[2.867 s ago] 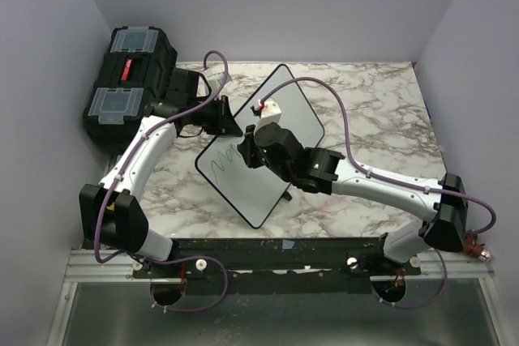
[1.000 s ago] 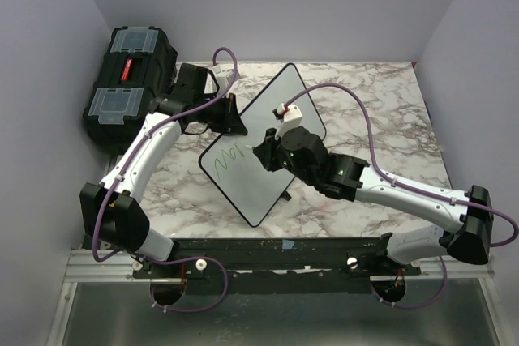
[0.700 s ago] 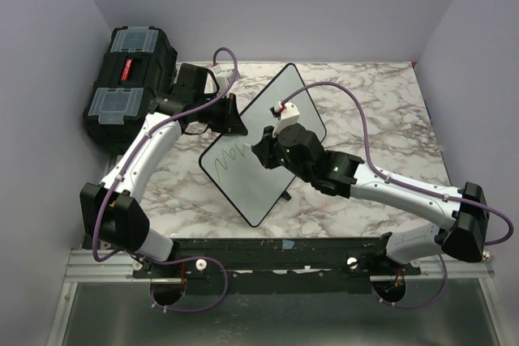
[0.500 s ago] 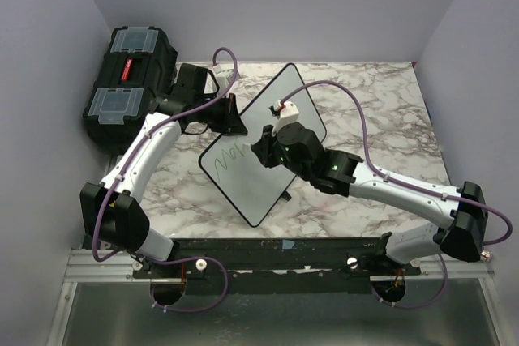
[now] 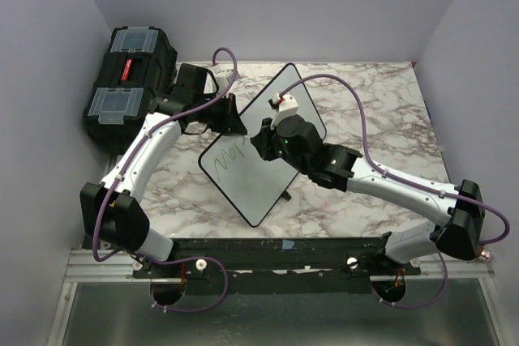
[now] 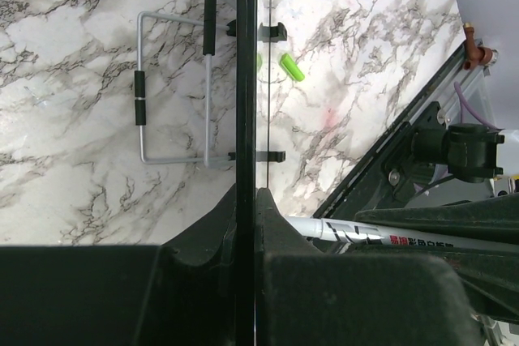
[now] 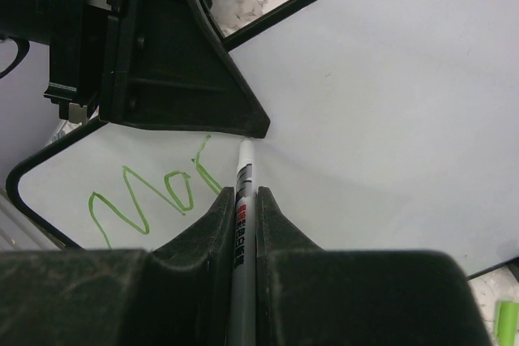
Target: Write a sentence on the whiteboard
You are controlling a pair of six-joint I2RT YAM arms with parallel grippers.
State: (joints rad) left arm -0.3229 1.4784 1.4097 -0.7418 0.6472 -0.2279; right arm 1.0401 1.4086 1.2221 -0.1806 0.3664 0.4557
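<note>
The whiteboard [image 5: 253, 188] stands tilted on the marble table, its face white with a thin black rim. My left gripper [image 5: 234, 122] is shut on its upper left edge; in the left wrist view the board [image 6: 246, 54] runs edge-on between the closed fingers [image 6: 276, 224]. My right gripper [image 5: 264, 138] is shut on a white marker [image 7: 242, 200] whose tip touches the board [image 7: 389, 111]. The sentence [image 7: 150, 196] shows as a few green strokes left of the tip, also seen from above as green writing [image 5: 229, 157].
A black toolbox [image 5: 130, 70] with clear lid compartments sits at the back left. A wire stand [image 6: 174, 91] lies on the table behind the board. A green cap [image 6: 292, 66] lies on the marble nearby. Purple cables arch over both arms.
My right gripper has carried the marker a little to the right across the board, and the green writing has gained strokes. The left gripper has kept its hold on the edge.
</note>
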